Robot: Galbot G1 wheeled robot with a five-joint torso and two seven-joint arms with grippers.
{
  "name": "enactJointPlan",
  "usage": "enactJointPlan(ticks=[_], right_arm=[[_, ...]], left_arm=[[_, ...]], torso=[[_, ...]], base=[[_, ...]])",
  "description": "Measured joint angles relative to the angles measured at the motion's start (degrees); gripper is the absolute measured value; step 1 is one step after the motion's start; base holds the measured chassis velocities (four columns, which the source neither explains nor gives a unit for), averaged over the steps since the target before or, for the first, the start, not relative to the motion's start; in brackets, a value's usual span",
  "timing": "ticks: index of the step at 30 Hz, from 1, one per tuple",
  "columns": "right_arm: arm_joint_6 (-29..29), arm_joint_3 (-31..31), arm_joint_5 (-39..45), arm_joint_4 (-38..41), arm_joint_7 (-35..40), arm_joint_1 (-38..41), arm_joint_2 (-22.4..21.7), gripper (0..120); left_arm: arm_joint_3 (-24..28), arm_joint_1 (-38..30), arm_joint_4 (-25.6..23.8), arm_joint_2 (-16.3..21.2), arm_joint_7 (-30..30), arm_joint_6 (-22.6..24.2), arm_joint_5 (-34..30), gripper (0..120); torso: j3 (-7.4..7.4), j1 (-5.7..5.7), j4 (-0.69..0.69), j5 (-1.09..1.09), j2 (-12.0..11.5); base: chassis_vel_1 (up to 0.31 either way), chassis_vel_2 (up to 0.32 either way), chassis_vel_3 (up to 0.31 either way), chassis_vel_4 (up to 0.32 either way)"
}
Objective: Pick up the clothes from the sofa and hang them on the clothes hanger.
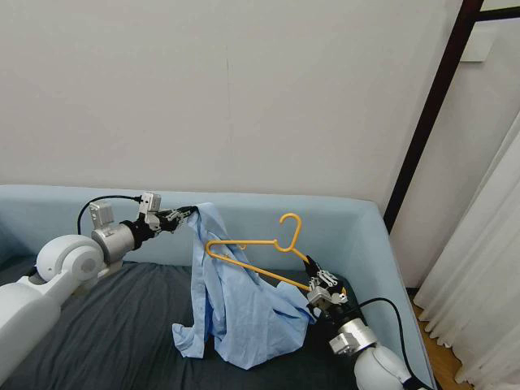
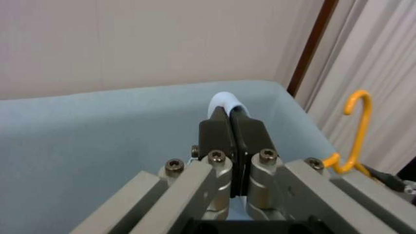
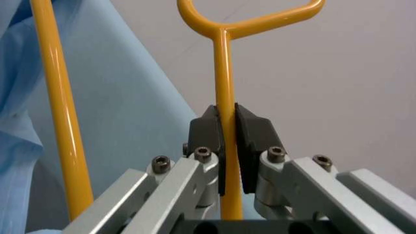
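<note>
Firmly, shirt (image 1: 252,313) pinched inside left claw (image 1: 192,214)

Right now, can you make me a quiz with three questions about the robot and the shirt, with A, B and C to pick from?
1. Where is the shirt?
A. over the sofa
B. on the floor
C. in a basket

2. What colour is the hanger?
A. green
B. orange-yellow
C. black

3. What is the right gripper doing?
A. open and empty
B. shut on the shirt
C. shut on the hanger

Answers:
1 A: it dangles from the left gripper down onto the sofa.
2 B: its rod and hook are orange-yellow.
3 C: its fingers pinch the hanger's rod.
</note>
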Motion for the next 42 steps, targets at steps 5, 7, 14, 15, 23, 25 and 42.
enactJointPlan(ticks=[5,7,14,15,23,25,42], right_arm=[[-3.6,-1.9,2.8,0.3,-0.6,1.9,-0.3,5],[-4.3,-2.4,3.4,-0.1,-0.7,2.6,-0.5,5],[-8.8,-3.2,10.2,-0.6,-0.8,4.6,-2.6,5],[-9.5,-3.6,11.4,-0.6,-0.5,5.2,-2.8,5],[-13.2,-7.6,17.9,-0.6,2.3,9.8,-5.1,5],[-14.2,-8.3,19.4,0.2,3.0,10.5,-6.5,5],[-17.5,-6.2,19.5,4.0,2.4,8.2,-15.0,5]], left_arm=[[-0.2,1.9,-4.3,-2.3,-1.2,0.0,0.2,0],[-0.4,2.7,-5.4,-2.9,-1.8,0.2,0.7,0],[-0.2,4.5,-9.3,-5.8,-5.6,1.5,1.8,0],[-0.2,4.8,-9.8,-6.2,-6.0,1.7,2.0,0],[-0.4,7.4,-11.9,-8.6,-9.7,3.5,5.9,0],[-0.4,7.6,-11.6,-9.3,-10.7,3.8,7.2,0],[0.1,4.5,-9.7,-10.1,-11.9,4.1,7.1,0]], torso=[[0.0,0.0,-0.02,0.0,0.0],[0.0,0.0,-0.02,0.01,0.0],[0.0,0.0,-0.04,0.0,0.0],[0.0,0.0,-0.04,0.01,0.0],[0.0,0.0,0.02,0.0,0.0],[0.0,0.0,-0.01,0.01,0.0],[0.0,0.0,-0.01,0.0,0.0]], base=[[0.0,0.0,0.0,0.0],[0.0,0.0,0.0,0.0],[0.0,0.0,0.0,0.0],[0.0,0.0,0.0,0.0],[0.0,0.0,0.0,0.0],[0.0,0.0,0.0,0.0],[0.0,0.0,0.0,0.0]])
